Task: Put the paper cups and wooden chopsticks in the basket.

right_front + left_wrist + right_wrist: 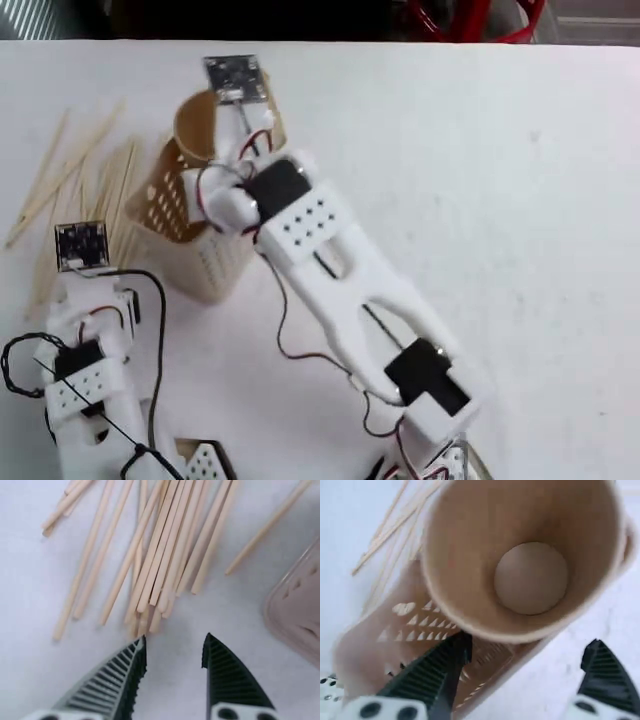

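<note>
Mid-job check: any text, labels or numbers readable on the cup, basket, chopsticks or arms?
None readable. The paper cup, basket and chopsticks are plain. The circuit boards on the two wrists may carry markings, but these are too small to tell.

The right arm hides part of the basket and paper cup.

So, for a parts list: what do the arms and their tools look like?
The left arm and right arm are white plastic shells with black motor blocks and grids of small holes. Thin black cables and red wires run along them. Each wrist carries a small dark circuit board. The left tool and right tool are black, ribbed and pointed.
</note>
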`<state>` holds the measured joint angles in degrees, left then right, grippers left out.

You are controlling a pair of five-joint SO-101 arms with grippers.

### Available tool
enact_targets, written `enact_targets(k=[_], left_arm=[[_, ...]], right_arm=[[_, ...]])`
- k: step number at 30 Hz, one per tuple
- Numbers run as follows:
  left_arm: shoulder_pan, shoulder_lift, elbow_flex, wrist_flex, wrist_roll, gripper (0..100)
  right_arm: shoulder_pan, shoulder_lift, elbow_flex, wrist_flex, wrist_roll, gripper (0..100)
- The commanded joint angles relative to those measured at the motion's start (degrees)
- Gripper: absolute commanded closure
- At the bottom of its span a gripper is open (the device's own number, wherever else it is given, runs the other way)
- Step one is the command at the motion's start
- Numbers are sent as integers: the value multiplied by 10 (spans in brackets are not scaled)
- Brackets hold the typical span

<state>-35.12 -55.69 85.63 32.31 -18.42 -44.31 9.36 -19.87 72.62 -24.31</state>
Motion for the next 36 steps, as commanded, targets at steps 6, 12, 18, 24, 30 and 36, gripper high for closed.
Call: enact_targets(k=[6, 12, 18, 24, 30, 36], left_arm=[[6, -6, -20, -7, -7, 808], [6, -6, -20, -7, -7, 808], [6, -6, -20, -7, -7, 808], [6, -6, -20, -7, -7, 808], [6, -5, -20, -7, -7, 808], [6, -4, -20, -7, -7, 808]], right_arm=[[15, 3, -4, 16, -2, 781], [42, 3, -4, 37, 21, 980], [130, -3, -9, 103, 54, 982], [215, -6, -69, 188, 92, 982], [243, -16, -134, 258, 132, 982], [281, -18, -69, 255, 168, 982]])
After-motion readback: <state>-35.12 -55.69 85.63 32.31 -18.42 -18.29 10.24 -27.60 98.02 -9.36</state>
